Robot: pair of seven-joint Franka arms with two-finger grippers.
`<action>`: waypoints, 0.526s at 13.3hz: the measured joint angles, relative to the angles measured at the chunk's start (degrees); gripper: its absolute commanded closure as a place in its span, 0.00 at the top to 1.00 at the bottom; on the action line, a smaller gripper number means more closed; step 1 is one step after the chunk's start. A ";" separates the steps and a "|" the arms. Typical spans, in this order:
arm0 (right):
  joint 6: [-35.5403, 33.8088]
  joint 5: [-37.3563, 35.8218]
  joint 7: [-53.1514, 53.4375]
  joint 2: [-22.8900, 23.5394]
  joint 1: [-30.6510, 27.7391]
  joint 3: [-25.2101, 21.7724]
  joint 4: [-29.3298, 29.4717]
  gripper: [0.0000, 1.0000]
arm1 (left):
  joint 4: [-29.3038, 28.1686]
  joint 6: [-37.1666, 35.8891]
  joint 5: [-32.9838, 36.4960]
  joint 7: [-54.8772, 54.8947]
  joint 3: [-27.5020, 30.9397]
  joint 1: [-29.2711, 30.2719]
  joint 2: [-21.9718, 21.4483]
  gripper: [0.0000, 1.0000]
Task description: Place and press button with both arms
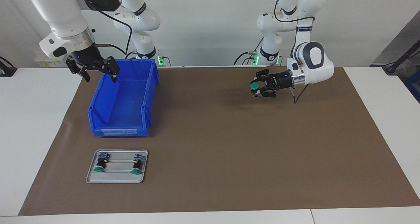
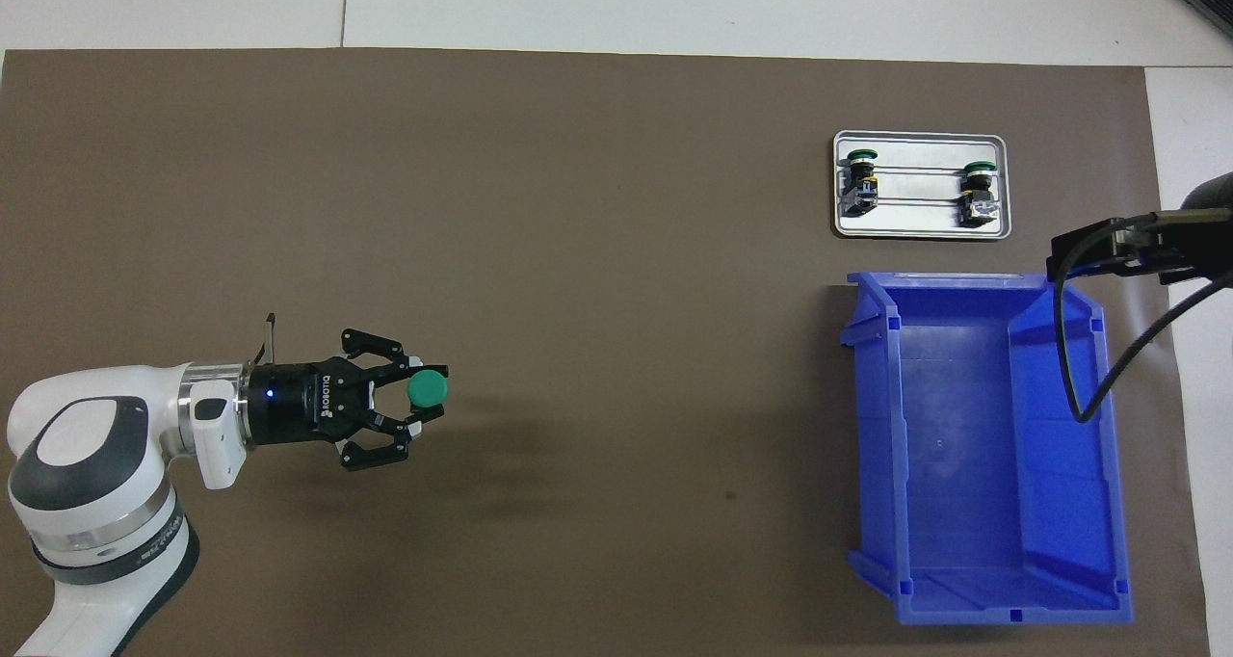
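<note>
Gripping the button (image 1: 255, 85) above the mat (image 1: 213, 145), left end effector (image 1: 259, 87), right end effector (image 1: 98, 73) spread apart over the blue bin (image 1: 123, 119).

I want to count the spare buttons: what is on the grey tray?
Two green-capped buttons lie on their sides on the grey tray, one toward each end, caps pointing away from the robots. Thin ridges run between them. Nothing covers the tray, so nothing on it is hidden.

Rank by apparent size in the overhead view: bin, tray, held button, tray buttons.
1. Bin
2. Tray
3. Held button in the left gripper; looks bigger than the tray buttons, but it is raised nearer the camera, so unsure. The tray buttons look alike.
</note>
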 measured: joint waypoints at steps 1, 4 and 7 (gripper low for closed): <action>0.00 0.00 0.00 0.00 0.00 0.00 0.00 1.00 | -0.12 0.23 -0.64 0.02 -0.05 -0.50 -0.06 0.03; 0.00 0.00 0.00 0.00 0.00 0.00 0.00 1.00 | -0.18 0.45 -1.23 0.02 -0.02 -0.85 -0.07 0.00; 0.00 0.00 0.00 0.00 0.00 0.00 0.00 1.00 | -0.33 0.45 -1.33 0.02 0.27 -0.80 -0.12 0.00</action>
